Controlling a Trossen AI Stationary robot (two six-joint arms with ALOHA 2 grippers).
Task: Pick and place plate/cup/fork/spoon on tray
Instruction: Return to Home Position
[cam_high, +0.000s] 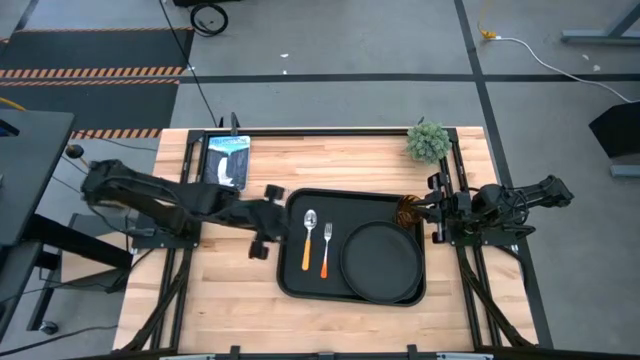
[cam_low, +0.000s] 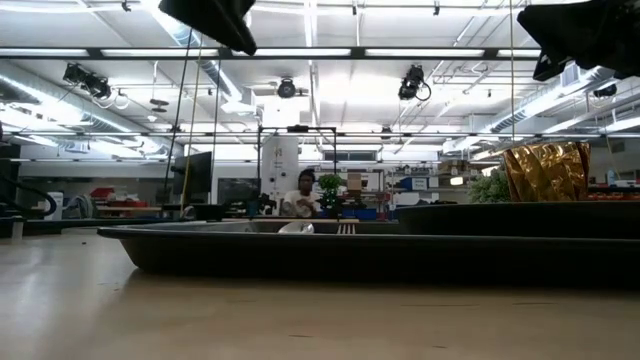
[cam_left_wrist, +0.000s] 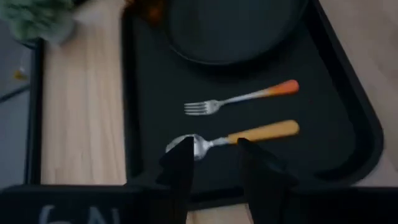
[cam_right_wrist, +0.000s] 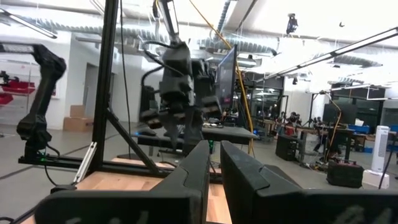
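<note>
The black tray (cam_high: 296, 278) lies mid-table. On it lie the spoon (cam_high: 309, 238) and the fork (cam_high: 327, 247), side by side with their orange handles toward the near edge. The round black plate (cam_high: 380, 263) sits on its right half, and the amber cup (cam_high: 408, 211) stands upright at its far right corner. My left gripper (cam_high: 278, 220) is open and raised over the tray's left rim. In the left wrist view its fingers (cam_left_wrist: 211, 163) stand above the spoon's bowl (cam_left_wrist: 198, 145). My right gripper (cam_high: 432, 211) is shut, beside and above the cup (cam_low: 545, 172).
A small green plant (cam_high: 428, 142) stands at the table's far right. A flat blue-and-white item (cam_high: 226, 158) lies at the far left. Bare wood shows along the near edge. A person (cam_low: 303, 195) is far off in the room behind.
</note>
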